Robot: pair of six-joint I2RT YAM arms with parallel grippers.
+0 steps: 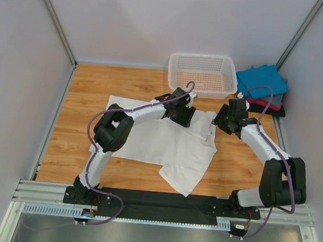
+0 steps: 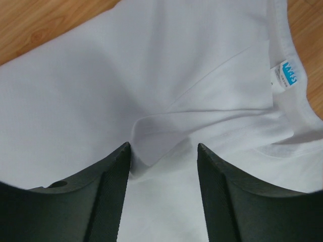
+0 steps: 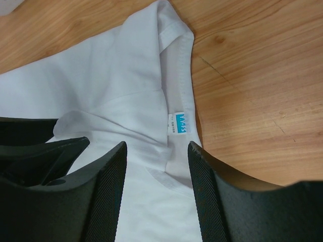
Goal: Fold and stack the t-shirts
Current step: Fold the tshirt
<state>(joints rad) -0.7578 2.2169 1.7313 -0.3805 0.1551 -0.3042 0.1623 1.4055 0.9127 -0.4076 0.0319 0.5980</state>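
White t-shirt [image 1: 160, 143] spread mostly flat across the middle of the wooden table [image 1: 91, 88], collar toward the right, small blue neck label [image 2: 288, 75] showing just inside the neckline. One loose flap trailing toward the near edge. Fairly smooth elsewhere, save for a raised fold close to the collar.

Left gripper [image 2: 162, 151] lowered onto the cloth just beside the collar. Fingers spread, with that raised fold poking up between them (brushing the tip of one finger, not squeezed from both sides as far as the wrist view tells). No pinch visible.

Right gripper [image 3: 156, 151] hovering above the collar itself, reaching in from the right side. Fingers likewise apart, straddling the ribbed neckline, the label lying just beyond the tips. Nothing clamped between them. From the right wrist, the other gripper's dark fingers visible just alongside on the left, over the same shirt.

Folded t-shirts [image 1: 262, 86] stacked at the far right corner of the table: teal-blue on top, red and black edges peeking out beneath (a sliver of grey at the far side too). White mesh basket [image 1: 202, 74] at the far edge, just left of that stack and beyond the spread shirt.
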